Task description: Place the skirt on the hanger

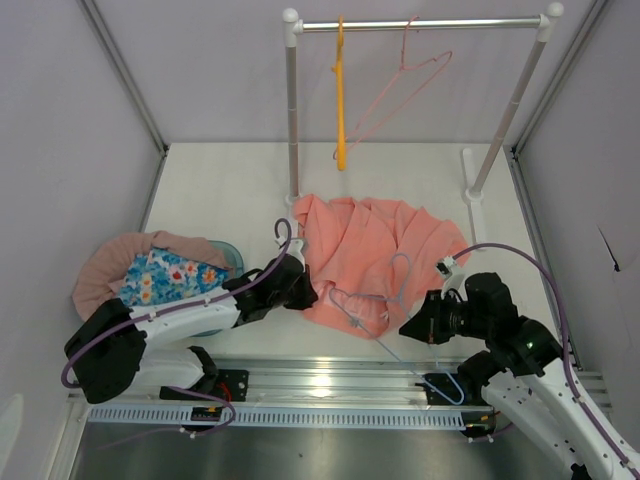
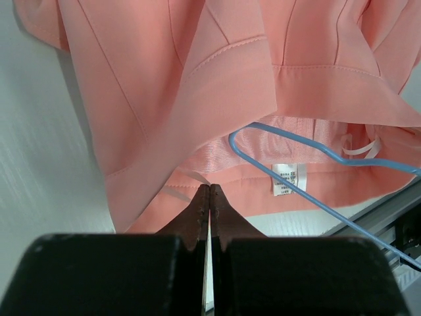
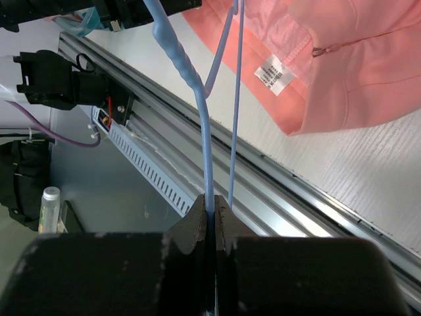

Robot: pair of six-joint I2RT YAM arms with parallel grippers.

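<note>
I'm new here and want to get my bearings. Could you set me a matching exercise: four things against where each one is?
Things:
1. skirt
2. blue hanger
3. yellow hanger
4. floral cloth

Places:
A. hanging on the rail
B. spread on the table
C. clamped in the right gripper
D. heaped at the far left

Pairs: 1-B, 2-C, 3-A, 4-D

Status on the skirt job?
Left gripper shut at skirt edge. Right gripper shut on hanger. Hanger end at the waist, skirt not on it. Nothing blocking.
</note>
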